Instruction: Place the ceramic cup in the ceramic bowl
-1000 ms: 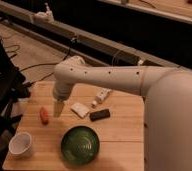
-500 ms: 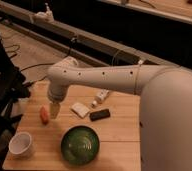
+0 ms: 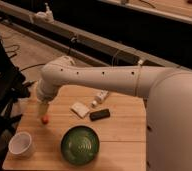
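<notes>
White ceramic cup (image 3: 22,145) sits at nine o'clock of the ceramic bowl (image 3: 79,145). The pincer (image 3: 43,109), grip state untellable, hangs at the cup's one o'clock; descending here would likely strike the orange item (image 3: 45,119).

One claw (image 3: 43,108) hangs over the left part of the one wooden surface (image 3: 125,131), and six loose things lie on that surface.

- One ceramic cup (image 3: 21,145), plain white, stands nearer the front edge than the claw and a little to its picture-left.
- One ceramic bowl (image 3: 80,145), dark green, sits nearer the front than the claw and to its picture-right.
- One small orange-red thing (image 3: 45,119) lies just under the claw.
- One flat white packet (image 3: 80,109) lies to the claw's picture-right.
- One black oblong thing (image 3: 99,114) lies to the packet's picture-right.
- One small white bottle-like thing (image 3: 100,96) lies farther back, well apart from the claw.
</notes>
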Controlling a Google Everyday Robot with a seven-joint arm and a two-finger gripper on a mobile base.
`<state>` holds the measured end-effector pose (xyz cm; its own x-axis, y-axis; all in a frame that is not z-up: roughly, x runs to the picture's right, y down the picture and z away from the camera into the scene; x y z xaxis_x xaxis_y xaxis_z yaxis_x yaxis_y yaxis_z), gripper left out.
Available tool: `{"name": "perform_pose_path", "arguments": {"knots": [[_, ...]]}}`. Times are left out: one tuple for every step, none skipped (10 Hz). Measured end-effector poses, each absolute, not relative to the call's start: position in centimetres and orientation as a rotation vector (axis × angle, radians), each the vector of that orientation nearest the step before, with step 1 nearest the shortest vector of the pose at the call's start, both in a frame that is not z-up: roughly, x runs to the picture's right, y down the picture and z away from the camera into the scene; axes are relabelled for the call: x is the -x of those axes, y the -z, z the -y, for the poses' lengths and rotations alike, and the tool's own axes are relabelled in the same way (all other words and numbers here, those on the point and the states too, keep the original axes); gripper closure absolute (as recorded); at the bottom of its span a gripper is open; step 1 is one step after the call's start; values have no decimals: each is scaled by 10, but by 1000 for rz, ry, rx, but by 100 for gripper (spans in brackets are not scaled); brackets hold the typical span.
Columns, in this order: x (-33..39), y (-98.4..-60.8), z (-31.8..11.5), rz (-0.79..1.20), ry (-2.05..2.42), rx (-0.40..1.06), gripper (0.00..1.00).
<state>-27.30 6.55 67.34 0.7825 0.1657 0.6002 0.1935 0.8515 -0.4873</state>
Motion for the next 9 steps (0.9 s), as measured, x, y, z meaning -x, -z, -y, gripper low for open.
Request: {"name": "perform_pose_path", "arguments": {"knots": [[287,-667,-74,717,36,576,20],[295,-664,-81,734,52,587,20],[310,-662,-94,758,83,606,20],[323,-662,-105,774,108,620,20],[333,-662,-115,786,129,634,20],[346,-662,-127,798,157,651,20],[358,-662,-137,805,188,664,20],[371,-659,-149,814,237,672,20],[378,-656,-153,820,268,670,20]]}}
